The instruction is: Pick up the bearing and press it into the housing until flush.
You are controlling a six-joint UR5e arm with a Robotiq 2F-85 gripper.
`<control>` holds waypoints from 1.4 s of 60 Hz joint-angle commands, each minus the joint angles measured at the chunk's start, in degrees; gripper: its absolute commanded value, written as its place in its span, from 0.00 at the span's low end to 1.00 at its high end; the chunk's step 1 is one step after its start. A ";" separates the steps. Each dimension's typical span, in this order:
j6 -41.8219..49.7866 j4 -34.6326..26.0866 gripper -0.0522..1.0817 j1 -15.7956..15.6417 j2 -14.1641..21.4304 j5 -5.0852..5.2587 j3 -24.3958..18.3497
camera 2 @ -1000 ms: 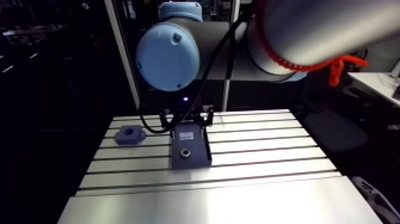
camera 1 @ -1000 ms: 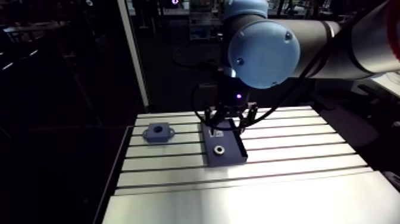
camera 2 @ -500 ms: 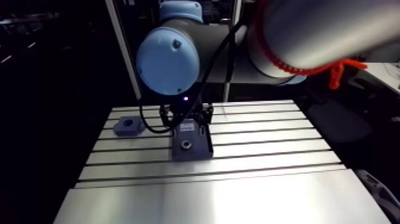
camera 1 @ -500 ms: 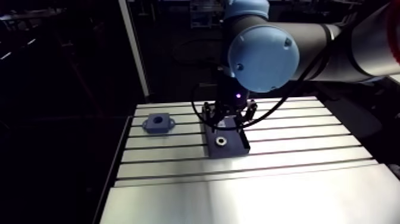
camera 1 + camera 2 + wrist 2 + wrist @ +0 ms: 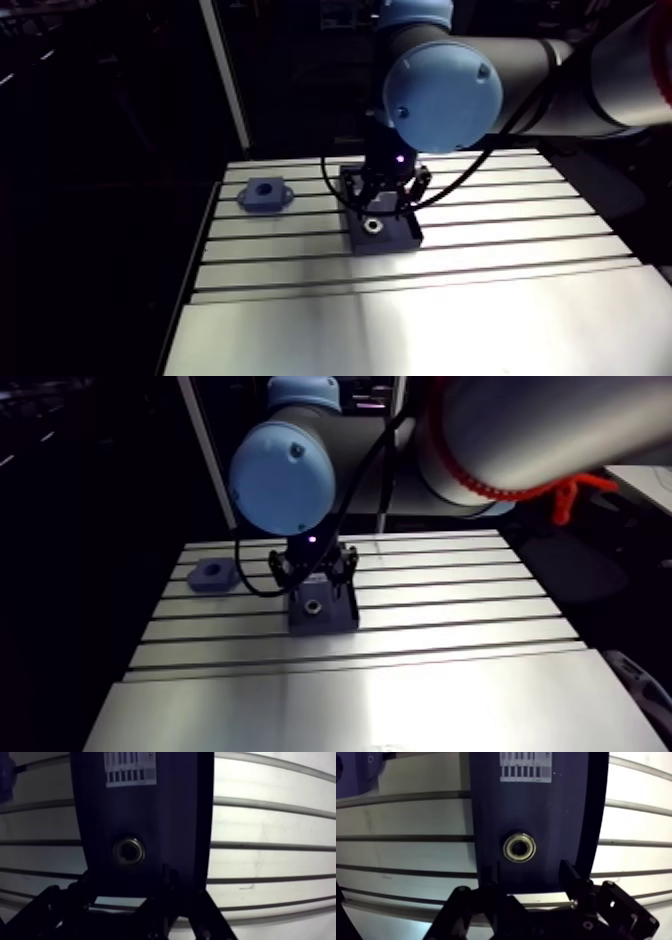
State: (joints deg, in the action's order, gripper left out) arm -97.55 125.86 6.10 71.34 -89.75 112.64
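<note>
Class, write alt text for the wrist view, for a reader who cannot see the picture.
A metal ring bearing sits in a dark plate on the slotted table, just ahead of the open gripper. A striped label marks the plate's far end, and a corner of the blue housing shows beside it.

Bench (image 5: 430, 310): slotted aluminium top, with the slots running side to side in the arm view. Two items sit directly on it. A dark rectangular plate (image 5: 551, 827) lies flat near the middle, its long side crossing several slots. A blue housing (image 5: 265, 193) lies flat near the bench's far edge, to the left of the plate in the arm view and well apart from it, bore facing up.
</note>
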 commanded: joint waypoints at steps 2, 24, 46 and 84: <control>-0.05 2.36 0.32 -0.28 -0.71 0.23 -0.09; -0.05 2.60 0.32 -0.56 -1.43 0.15 -0.27; -0.14 2.69 0.33 -0.65 -2.12 0.06 -0.01; -0.32 2.69 0.37 -0.74 -2.91 -0.03 -0.01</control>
State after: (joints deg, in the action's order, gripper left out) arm -97.84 128.55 5.38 68.65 -89.74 112.64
